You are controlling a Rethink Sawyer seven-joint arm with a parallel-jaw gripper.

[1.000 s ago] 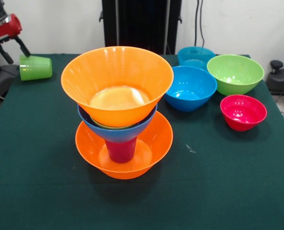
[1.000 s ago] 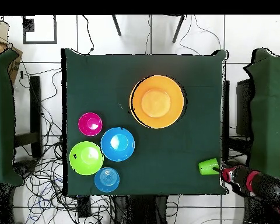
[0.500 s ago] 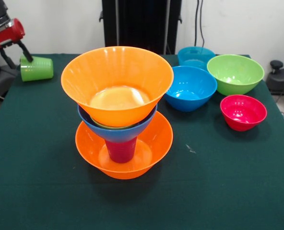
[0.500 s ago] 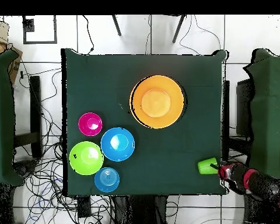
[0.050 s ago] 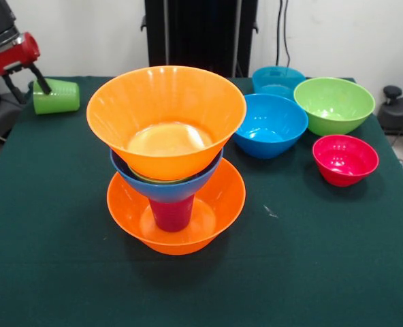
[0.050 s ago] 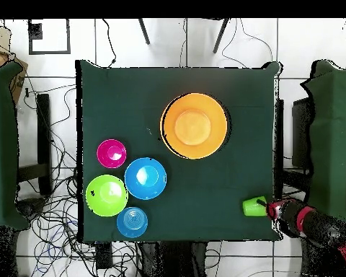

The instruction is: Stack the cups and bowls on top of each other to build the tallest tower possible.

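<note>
Your tower [image 5: 166, 160] stands in the middle of the table [image 5: 290, 272]: an orange bowl at the bottom, the purple-magenta cup [image 5: 172, 212] in it, a blue bowl on the cup and a wide orange bowl [image 5: 166, 119] on top, so I think the step in hand is to bring the green cup [image 5: 56, 97] over, and you should carry it high above the top rim and set it down gently at the centre, because the pile looks easy to tip. The green cup lies on its side at the table's corner, well apart from the tower, and the gripper [image 5: 37, 80] has it by the rim, closed on it as far as I can judge.
</note>
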